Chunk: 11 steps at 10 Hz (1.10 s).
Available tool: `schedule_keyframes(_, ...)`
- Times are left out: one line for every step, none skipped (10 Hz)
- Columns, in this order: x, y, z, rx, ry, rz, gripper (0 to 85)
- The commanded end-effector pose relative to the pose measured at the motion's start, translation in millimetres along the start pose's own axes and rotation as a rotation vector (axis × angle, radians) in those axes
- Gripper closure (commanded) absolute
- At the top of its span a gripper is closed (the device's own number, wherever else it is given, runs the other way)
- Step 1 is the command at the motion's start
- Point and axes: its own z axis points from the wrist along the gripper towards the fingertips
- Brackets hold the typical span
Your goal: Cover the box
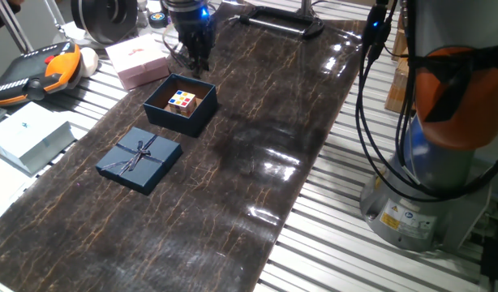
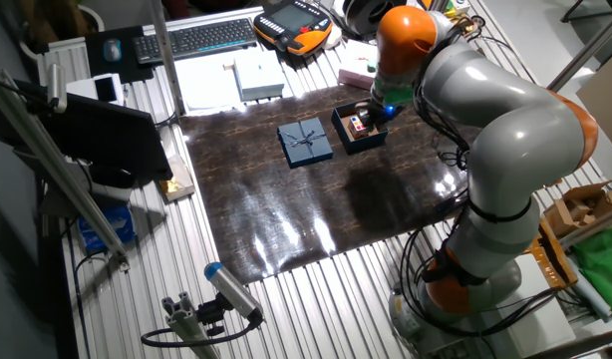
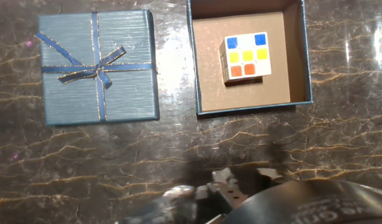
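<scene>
The small deep-walled navy cardboard box (image 3: 250, 59) sits uncovered; the gripper (image 1: 198, 58), jaws slightly open, should grasp the flat ribboned navy lid (image 3: 97, 67) by its edges.

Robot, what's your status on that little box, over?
Gripper above table, holding nothing. Navy cardboard box open, puzzle cube inside. Ribboned navy lid beside it. Path clear.

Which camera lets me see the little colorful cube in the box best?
The hand view: the cube fills more of the picture, its colored squares clear inside the box. One fixed view shows it smaller; the other fixed view shows only a tiny speck.
</scene>
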Motion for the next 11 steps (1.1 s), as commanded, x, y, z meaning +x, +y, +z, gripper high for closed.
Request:
schedule_keyframes(-0.4,0.2,0.7,-0.002,0.000,0.002,84.3)
schedule_keyframes(0.0,2.2,1.9,-0.002,-0.003,0.005,84.3)
schedule_keyframes(0.4,6.4,4.2,0.003,-0.009,0.012,84.3)
schedule_keyframes(0.0,12.0,7.9,0.004,-0.013,0.021,84.3)
schedule_keyframes(-1.0,15.2,10.6,0.004,-0.014,0.025,84.3)
schedule_keyframes(-3.0,18.1,13.6,0.004,-0.016,0.026,84.3)
schedule_keyframes(-5.4,21.3,17.6,0.003,-0.019,0.026,84.3)
schedule_keyframes(-8.9,24.7,22.7,0.003,-0.022,0.026,84.3)
schedule_keyframes(-12.2,28.4,28.1,0.002,-0.022,0.028,84.3)
schedule_keyframes(-14.7,34.2,35.1,0.001,-0.026,0.031,84.3)
schedule_keyframes(-16.5,40.2,42.3,-0.004,-0.031,0.038,84.3)
